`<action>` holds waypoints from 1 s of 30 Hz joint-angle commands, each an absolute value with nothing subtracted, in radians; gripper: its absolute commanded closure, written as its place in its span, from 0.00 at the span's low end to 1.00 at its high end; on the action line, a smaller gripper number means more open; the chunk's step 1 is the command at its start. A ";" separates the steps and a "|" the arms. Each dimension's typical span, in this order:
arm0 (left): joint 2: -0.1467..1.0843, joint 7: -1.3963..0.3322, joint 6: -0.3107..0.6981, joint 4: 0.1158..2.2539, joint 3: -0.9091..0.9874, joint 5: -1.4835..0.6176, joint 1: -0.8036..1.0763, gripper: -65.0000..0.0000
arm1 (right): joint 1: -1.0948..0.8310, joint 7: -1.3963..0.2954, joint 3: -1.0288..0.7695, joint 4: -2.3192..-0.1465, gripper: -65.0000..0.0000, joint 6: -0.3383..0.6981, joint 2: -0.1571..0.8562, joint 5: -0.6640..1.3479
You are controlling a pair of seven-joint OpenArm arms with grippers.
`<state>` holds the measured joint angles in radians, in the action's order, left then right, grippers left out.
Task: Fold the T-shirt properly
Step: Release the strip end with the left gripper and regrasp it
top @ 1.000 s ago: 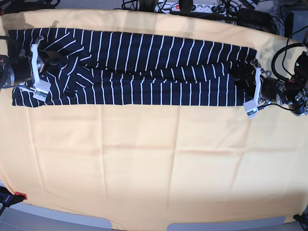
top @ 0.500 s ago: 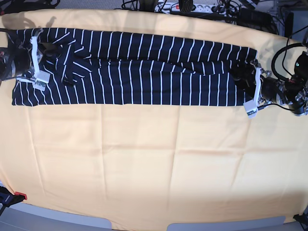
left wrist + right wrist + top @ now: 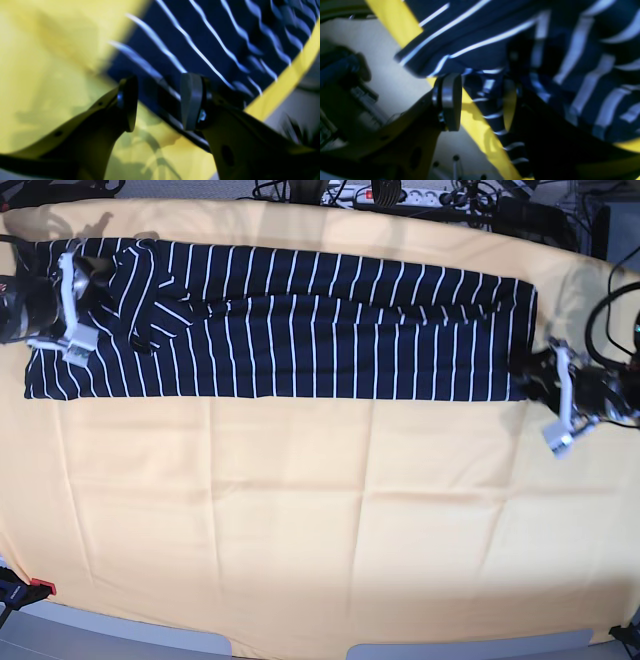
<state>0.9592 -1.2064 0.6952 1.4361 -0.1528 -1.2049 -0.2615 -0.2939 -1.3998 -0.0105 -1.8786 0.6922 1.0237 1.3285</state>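
The navy pinstriped T-shirt (image 3: 300,330) lies stretched flat in a long band across the far part of the table. My right gripper (image 3: 68,305) is over its left end by the folded sleeve. In the right wrist view (image 3: 481,105) its jaws stand apart with a bunch of striped cloth (image 3: 490,100) between them. My left gripper (image 3: 555,395) is just off the shirt's near right corner. In the left wrist view (image 3: 158,102) its jaws are apart and hold nothing, and the shirt's hem (image 3: 200,37) runs behind them.
A yellow-orange cloth (image 3: 320,510) covers the table. A power strip (image 3: 400,195) and cables lie beyond the far edge. A red clamp (image 3: 40,585) sits at the near left corner. The right wrist view shows the floor past the table's edge (image 3: 395,82).
My left gripper has let go of the shirt's right end and moved right and nearer. The shirt now lies flatter. My right gripper has shifted toward the far side with the sleeve.
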 commanded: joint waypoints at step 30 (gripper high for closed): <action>0.736 -1.233 0.657 1.444 0.675 -1.334 0.198 0.54 | -0.297 -1.119 -0.484 -1.671 1.00 0.698 0.509 0.938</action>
<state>0.7101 -1.2476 0.6586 1.4326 0.6628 -1.3125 0.2050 -0.3004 -1.1343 -0.4732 -1.6585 0.6903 0.4896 0.9234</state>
